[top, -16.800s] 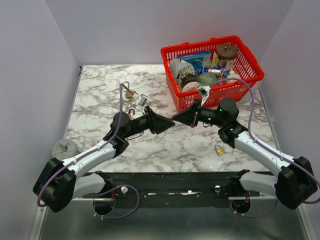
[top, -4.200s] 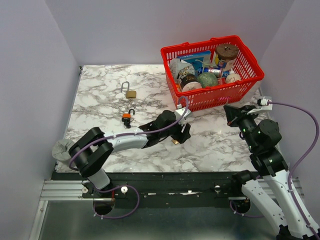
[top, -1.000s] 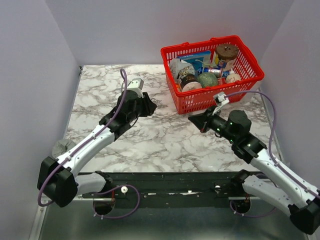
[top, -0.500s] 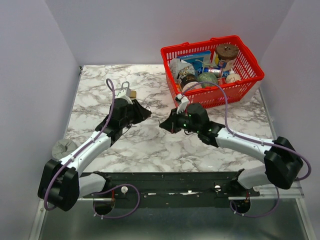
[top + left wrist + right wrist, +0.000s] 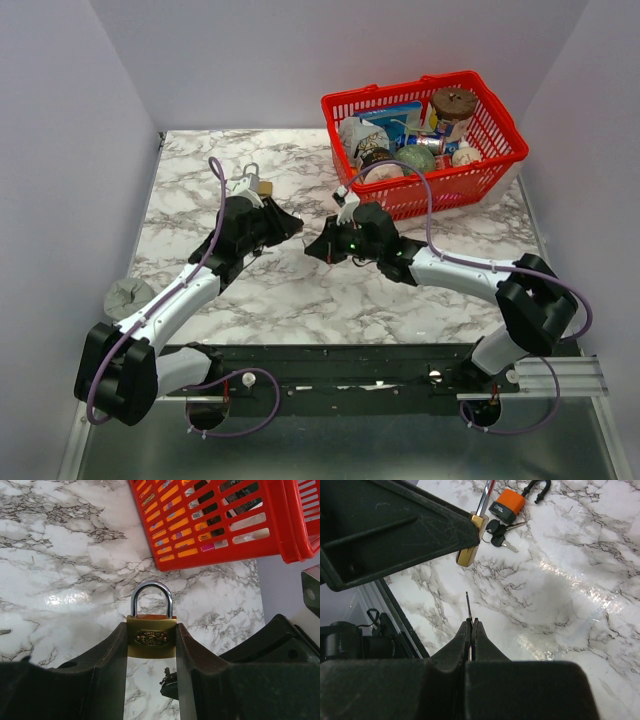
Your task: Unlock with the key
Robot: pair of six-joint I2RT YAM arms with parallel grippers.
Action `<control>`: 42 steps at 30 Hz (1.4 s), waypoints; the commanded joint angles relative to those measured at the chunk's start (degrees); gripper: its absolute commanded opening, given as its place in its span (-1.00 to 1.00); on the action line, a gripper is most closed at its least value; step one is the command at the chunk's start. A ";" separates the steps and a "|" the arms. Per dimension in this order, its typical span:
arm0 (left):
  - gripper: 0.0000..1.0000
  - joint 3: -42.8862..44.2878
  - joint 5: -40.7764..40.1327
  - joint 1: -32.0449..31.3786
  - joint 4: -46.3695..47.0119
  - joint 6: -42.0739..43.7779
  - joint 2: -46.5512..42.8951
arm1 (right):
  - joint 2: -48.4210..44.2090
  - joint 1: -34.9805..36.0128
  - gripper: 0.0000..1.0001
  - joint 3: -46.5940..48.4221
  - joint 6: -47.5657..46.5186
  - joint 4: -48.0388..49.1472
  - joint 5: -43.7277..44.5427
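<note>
Two grips, mid-frame in top view: left gripper (image 5: 293,226) clamps padlock (image 5: 151,637) by its body, shackle up-frame; right gripper (image 5: 471,625) pinches key (image 5: 467,605), blade pointing up-frame at padlock's bottom end, near, not touching, axes slightly skewed.

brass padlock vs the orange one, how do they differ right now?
The brass padlock is clamped in the left hand; the orange padlock lies on the table beside some keys. The brass padlock's silver shackle is shut; the orange padlock's black shackle stands open. Bodies: bare brass versus orange. Both are small padlocks.
</note>
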 commanded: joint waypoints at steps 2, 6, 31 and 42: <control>-1.00 -0.59 1.60 0.39 2.87 -1.07 -1.05 | 1.87 0.31 -0.99 2.53 1.67 3.17 -1.07; -1.00 -0.77 1.77 0.39 3.13 -1.25 -0.96 | 3.01 0.31 -0.99 3.75 2.11 2.47 -0.37; -1.00 -0.94 2.21 0.48 3.57 -1.60 -1.05 | 5.03 0.40 -0.99 5.43 4.67 0.71 3.94; -1.00 -1.12 2.39 0.57 3.75 -1.69 -1.14 | 4.50 0.40 -0.99 5.08 5.63 0.35 7.19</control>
